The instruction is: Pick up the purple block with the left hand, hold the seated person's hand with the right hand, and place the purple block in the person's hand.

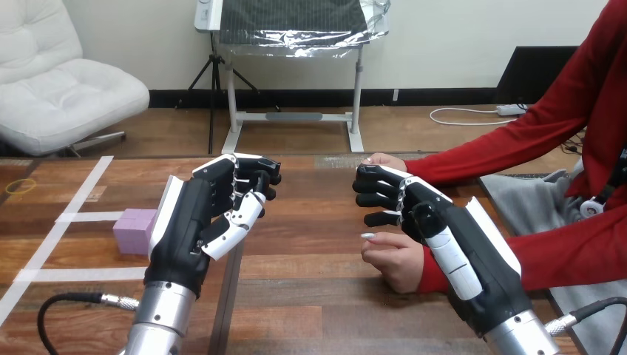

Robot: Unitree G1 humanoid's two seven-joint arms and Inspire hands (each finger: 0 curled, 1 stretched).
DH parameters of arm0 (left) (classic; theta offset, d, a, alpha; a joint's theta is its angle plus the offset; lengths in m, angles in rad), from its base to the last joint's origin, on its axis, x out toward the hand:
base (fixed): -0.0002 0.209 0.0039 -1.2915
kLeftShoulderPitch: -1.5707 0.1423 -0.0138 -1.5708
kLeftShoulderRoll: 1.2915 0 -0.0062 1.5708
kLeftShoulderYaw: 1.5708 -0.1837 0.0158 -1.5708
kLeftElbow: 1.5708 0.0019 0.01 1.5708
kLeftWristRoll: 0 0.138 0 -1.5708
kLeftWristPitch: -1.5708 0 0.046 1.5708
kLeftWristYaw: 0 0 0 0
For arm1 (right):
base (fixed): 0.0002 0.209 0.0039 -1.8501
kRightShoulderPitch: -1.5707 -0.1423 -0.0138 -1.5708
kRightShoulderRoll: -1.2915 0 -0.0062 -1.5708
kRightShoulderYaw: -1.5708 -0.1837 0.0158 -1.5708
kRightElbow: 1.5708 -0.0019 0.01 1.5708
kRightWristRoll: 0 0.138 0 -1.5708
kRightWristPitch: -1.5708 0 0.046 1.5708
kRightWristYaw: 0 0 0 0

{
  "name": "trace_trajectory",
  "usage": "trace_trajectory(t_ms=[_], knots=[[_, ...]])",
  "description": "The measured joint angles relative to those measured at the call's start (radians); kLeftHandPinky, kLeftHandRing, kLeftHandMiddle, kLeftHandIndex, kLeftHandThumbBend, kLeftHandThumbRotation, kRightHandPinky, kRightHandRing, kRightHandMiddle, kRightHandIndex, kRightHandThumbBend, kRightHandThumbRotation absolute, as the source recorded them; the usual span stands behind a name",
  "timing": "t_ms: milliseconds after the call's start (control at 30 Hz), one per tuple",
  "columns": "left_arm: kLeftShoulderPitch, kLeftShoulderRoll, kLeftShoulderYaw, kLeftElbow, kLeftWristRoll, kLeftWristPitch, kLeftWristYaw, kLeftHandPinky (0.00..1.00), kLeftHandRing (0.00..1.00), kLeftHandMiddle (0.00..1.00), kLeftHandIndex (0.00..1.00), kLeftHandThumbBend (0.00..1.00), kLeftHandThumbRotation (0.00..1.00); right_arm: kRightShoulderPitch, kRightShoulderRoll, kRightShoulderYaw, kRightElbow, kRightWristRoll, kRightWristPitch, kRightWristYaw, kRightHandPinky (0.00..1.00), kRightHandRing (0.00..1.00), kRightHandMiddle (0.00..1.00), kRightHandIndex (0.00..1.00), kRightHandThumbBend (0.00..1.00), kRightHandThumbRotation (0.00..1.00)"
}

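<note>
"Where is the purple block [134, 230]?"

"On the desk [310, 296], at the left of the picture, just beside the left robot hand [194, 216]. That hand is curled up with nothing in it."

"And the right robot hand [444, 222]?"

"Mostly open, and empty too. It sits between the person's upper hand [384, 161] and the person's lower hand [392, 259]."

Background: white wall [458, 29] over black baseboard [296, 97], wood-plank floor [399, 129]; white padded chair [59, 89] at left, white metal stand [359, 89] at centre bearing a foil-wrapped panel [296, 22], white power strip [510, 109] with cable on floor at right.
</note>
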Motion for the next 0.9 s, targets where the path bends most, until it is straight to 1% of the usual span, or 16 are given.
trace_trajectory(t_ms=[700, 900], knots=[[0.000, 0.000, 0.000, -0.001, 0.000, 0.000, -0.001, 0.45, 0.58, 0.61, 0.58, 0.20, 0.32, 0.000, 0.000, 0.000, 0.000, 0.000, 0.000, 0.001, 0.73, 0.81, 0.82, 0.82, 0.74, 1.00], [-0.001, 0.004, 0.000, -0.001, 0.019, 0.000, -0.001, 0.47, 0.59, 0.62, 0.59, 0.21, 0.32, 0.000, 0.000, 0.000, 0.000, 0.000, 0.000, 0.001, 0.74, 0.81, 0.82, 0.82, 0.73, 1.00]])
